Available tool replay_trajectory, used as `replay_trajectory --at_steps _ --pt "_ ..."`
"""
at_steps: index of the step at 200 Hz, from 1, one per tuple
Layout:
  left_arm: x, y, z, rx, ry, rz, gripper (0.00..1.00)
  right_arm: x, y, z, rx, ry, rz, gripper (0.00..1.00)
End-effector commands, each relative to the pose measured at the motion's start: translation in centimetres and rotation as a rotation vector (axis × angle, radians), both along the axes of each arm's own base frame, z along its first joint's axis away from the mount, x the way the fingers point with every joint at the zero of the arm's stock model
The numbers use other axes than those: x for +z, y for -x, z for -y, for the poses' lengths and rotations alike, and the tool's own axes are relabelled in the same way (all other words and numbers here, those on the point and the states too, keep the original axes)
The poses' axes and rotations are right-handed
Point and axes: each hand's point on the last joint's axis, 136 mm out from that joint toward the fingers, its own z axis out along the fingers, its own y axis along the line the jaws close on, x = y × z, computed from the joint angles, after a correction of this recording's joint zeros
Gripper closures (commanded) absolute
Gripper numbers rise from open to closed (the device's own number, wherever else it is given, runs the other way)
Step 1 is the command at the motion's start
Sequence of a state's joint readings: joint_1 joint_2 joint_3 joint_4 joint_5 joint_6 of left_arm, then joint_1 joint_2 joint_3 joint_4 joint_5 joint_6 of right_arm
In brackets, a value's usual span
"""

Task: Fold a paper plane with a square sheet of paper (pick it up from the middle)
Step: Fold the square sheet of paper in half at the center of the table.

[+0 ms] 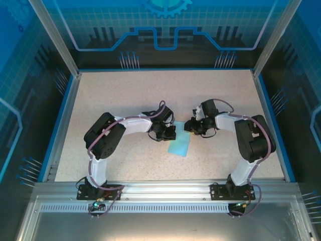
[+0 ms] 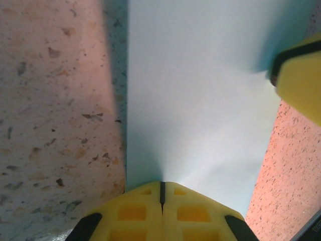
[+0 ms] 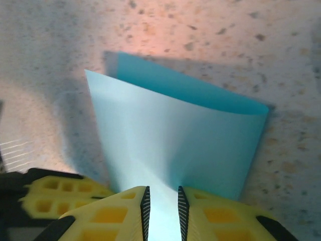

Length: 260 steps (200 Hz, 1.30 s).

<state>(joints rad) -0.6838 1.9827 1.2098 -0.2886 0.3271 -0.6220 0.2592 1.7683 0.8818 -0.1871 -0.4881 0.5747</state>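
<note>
Square sheet of paper (image 1: 180,146) is being held half-folded over the table (image 1: 125,95): left gripper (image 2: 162,190) clamping one edge shut, right gripper (image 3: 161,196) over the sheet (jaws slightly parted). Uneven pulling risks tearing it.

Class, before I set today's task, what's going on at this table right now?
A paper-plane fold is under way on the speckled table. The left fingers are pinched shut on one edge of the square sheet of light-blue paper, and the right fingers are parted above the sheet. The sheet is bent over on itself, loosely doubled, with no sharp crease visible yet.
</note>
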Motion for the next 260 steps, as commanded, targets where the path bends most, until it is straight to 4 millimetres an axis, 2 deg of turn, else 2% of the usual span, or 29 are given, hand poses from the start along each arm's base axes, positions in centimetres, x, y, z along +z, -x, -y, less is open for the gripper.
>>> replay_trajectory --at_steps 1,20,33,54,81,102,123,145,185,213,225,260 --pt "-0.8 0.6 0.1 -0.032 -0.022 -0.023 1.0 -1.6 -0.2 1.2 -0.025 0.074 -0.018 0.75" --pt "-1.0 0.7 0.2 -0.036 -0.022 -0.028 1.0 -3.0 0.4 2.0 -0.045 0.124 -0.062 0.75" --pt "-1.1 0.7 0.1 -0.037 -0.026 -0.03 1.0 -2.7 0.1 1.8 -0.049 0.11 -0.049 0.75" --pt "-1.1 0.9 0.0 -0.042 -0.03 -0.032 1.0 -0.4 -0.3 0.9 -0.036 0.043 -0.007 0.75" --pt "-1.1 0.9 0.0 -0.044 -0.031 -0.031 1.0 4.2 -1.9 -0.5 -0.004 -0.048 0.093 0.74" --pt "-1.0 0.8 0.1 -0.045 -0.027 -0.027 1.0 5.0 -2.8 -0.6 -0.003 -0.04 0.115 0.74" --pt "-0.8 0.7 0.1 -0.045 -0.026 -0.025 1.0 3.9 -3.2 -0.5 -0.007 -0.028 0.086 0.75" --pt "-0.7 0.6 0.2 -0.045 -0.025 -0.024 1.0 1.8 -3.1 -0.3 -0.02 -0.014 0.042 0.75" --pt "-0.8 0.7 0.1 -0.045 -0.026 -0.025 1.0 -1.9 -2.4 1.2 -0.061 0.04 -0.021 0.75" --pt "-0.8 0.8 0.0 -0.046 -0.029 -0.027 1.0 -3.2 -1.9 1.2 -0.056 0.03 -0.053 0.75" --pt "-0.7 0.8 0.0 -0.047 -0.028 -0.026 1.0 -2.3 -2.2 0.7 -0.049 -0.014 -0.041 0.75" --pt "-0.8 0.9 -0.1 -0.048 -0.03 -0.029 1.0 2.9 -3.9 0.6 -0.049 -0.091 0.072 0.74"
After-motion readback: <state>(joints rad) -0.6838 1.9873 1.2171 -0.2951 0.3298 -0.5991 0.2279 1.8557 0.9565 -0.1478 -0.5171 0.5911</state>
